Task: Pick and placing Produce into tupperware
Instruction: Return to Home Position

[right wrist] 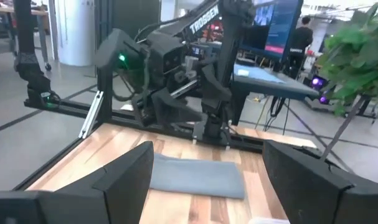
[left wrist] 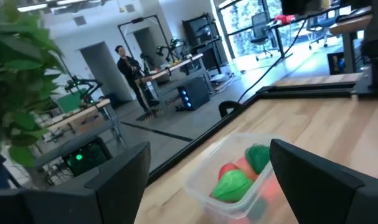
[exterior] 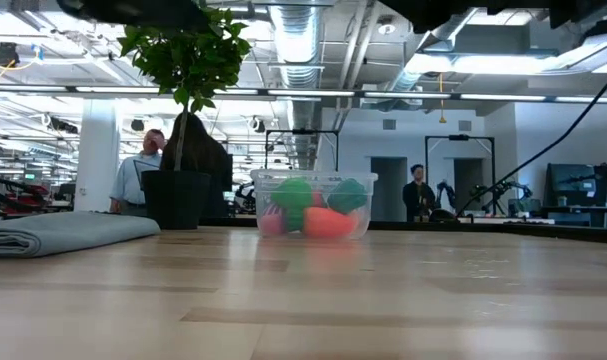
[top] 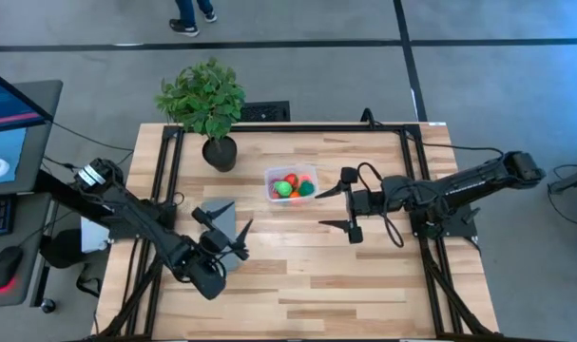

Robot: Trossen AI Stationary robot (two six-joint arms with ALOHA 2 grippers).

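Observation:
The tupperware [top: 290, 183] is a clear tub standing on its base on the wooden table, in the middle toward the far side. Inside it lies produce [top: 286, 188]: green, dark green, red and orange pieces, also seen in the low view [exterior: 311, 212] and the left wrist view [left wrist: 237, 177]. My left gripper [top: 239, 239] hovers open above the table, near and left of the tub, pointing level toward it [left wrist: 208, 148]. My right gripper [top: 320, 209] hovers open just right of the tub, pointing toward the table's left [right wrist: 208, 146]. Neither holds anything.
A folded grey cloth [top: 217, 214] lies on the table left of the tub, beside my left gripper. A potted plant [top: 210, 109] stands at the far left of the table. A black frame [top: 288, 126] borders the table. People stand in the room behind [exterior: 143, 175].

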